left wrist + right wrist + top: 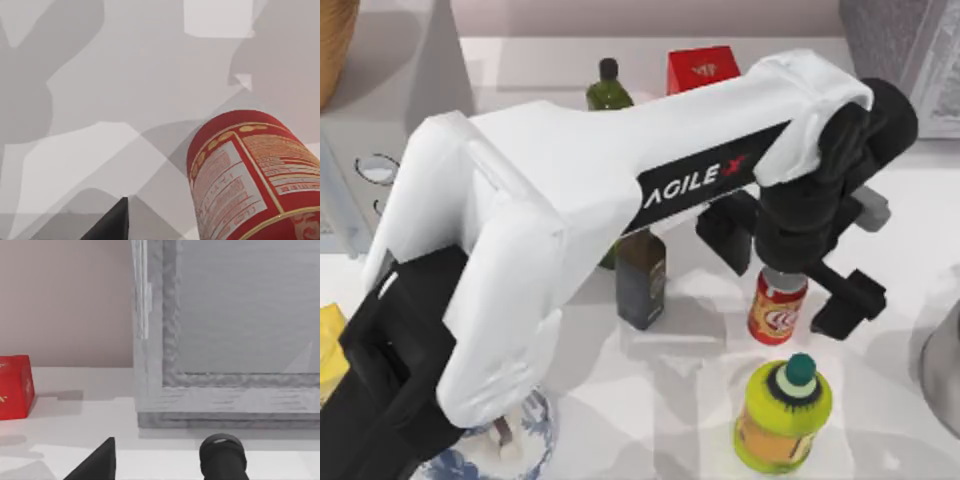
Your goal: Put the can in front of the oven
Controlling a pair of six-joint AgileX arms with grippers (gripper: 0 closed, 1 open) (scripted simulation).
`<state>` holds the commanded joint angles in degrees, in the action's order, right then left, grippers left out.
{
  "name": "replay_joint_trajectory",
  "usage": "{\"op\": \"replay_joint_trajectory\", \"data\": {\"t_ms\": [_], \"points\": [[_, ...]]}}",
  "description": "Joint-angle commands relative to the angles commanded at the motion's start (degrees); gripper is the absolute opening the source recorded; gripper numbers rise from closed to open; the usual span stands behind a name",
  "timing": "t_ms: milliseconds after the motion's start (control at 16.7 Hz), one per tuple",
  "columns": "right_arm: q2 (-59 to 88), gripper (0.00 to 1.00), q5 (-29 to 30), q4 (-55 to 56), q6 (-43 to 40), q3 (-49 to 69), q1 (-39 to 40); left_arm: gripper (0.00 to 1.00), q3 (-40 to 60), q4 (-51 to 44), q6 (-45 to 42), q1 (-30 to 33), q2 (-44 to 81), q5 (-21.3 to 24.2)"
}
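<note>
The can, red with a yellow-and-white label, stands upright right of the table's middle. My left gripper hangs over it, open, with one black finger on each side and a gap to each. In the left wrist view the can is close, with one fingertip off to its side. The oven, pale grey with a round white dial, stands at the far left. My right gripper is parked by the speckled grey box, and one fingertip of it is visible, set wide to the side.
A dark bottle stands left of the can, a lime-green bottle with a teal cap in front of it. A green bottle and red box are at the back. A blue-white vessel sits at front left.
</note>
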<state>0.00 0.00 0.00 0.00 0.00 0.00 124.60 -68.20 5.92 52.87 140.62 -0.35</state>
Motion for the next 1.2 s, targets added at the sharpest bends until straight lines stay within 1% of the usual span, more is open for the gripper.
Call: {"op": "replay_joint_trajectory", "data": {"t_ms": [600, 660, 1200], "points": [[0.0, 1.00, 0.0, 0.0, 0.0, 0.0, 0.0, 0.02, 0.0, 0.0, 0.0, 0.0, 0.0, 0.0], [0.0, 1.00, 0.0, 0.0, 0.0, 0.0, 0.0, 0.00, 0.0, 0.0, 0.0, 0.0, 0.0, 0.0], [0.0, 1.00, 0.0, 0.0, 0.0, 0.0, 0.0, 0.00, 0.2, -0.2, -0.1, 0.0, 0.1, 0.0]]}}
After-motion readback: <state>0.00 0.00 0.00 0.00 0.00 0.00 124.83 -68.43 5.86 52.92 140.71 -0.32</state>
